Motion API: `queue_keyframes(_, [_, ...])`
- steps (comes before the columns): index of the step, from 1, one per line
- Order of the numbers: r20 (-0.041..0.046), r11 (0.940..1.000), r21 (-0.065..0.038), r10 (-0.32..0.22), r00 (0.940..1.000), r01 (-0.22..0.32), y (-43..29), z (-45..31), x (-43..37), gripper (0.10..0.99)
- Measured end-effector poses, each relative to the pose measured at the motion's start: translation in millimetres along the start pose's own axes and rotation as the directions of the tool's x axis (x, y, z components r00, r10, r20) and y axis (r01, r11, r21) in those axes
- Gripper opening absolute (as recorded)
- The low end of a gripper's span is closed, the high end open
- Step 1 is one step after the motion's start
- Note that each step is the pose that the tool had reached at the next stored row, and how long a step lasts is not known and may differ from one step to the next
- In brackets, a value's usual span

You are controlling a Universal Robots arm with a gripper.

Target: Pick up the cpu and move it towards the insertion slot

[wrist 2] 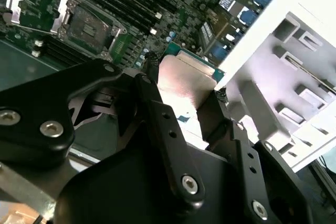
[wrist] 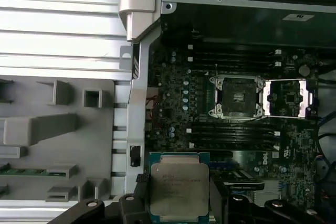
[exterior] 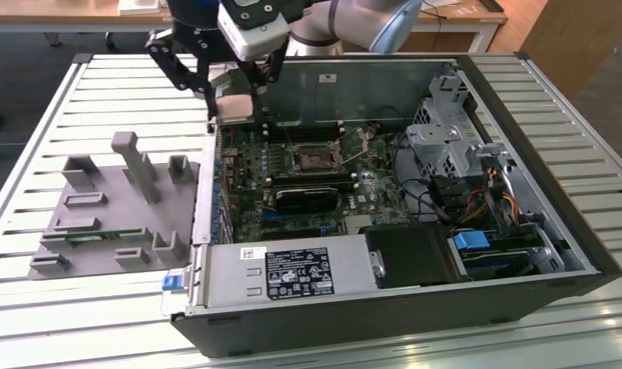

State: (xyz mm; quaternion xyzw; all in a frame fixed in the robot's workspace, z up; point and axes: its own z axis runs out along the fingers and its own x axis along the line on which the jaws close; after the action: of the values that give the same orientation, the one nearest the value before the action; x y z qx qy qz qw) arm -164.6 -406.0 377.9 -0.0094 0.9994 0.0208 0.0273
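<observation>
In the exterior view the pincer [exterior: 236,104] hangs above the far-left corner of the open computer case [exterior: 557,231], pinching the cpu [exterior: 234,106], which shows as a pale square between its black fingers. The insertion slot [exterior: 313,158] lies on the motherboard further toward the exterior view's right, well apart from the chip; the grey fixture block [exterior: 116,207] sits on the slatted desk [exterior: 44,100] beside the case. In the second wrist view the cpu [wrist 2: 184,85] is clamped edge to edge by the fingers [wrist 2: 157,114], its silvery top catching light, with the insertion slot [wrist 2: 88,24] open and its metal frame flipped aside. In the first wrist view the cpu [wrist: 178,190] rides low between the fingers, over the board near the case wall, and the insertion slot [wrist: 236,97] stands bare ahead. By my reading the pick-up is done; the carry toward the socket is only partly covered.
</observation>
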Motion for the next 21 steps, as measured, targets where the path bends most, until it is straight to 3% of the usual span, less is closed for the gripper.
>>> queue_keyframes(7, [-0.0016,1.0,0.0,0.0,1.0,0.0,-0.5,1.3,-24.0,0.537])
queue_keyframes(21, [-0.0071,1.0,0.0,0.0,1.0,0.0,-1.6,4.4,-79.8,0.537])
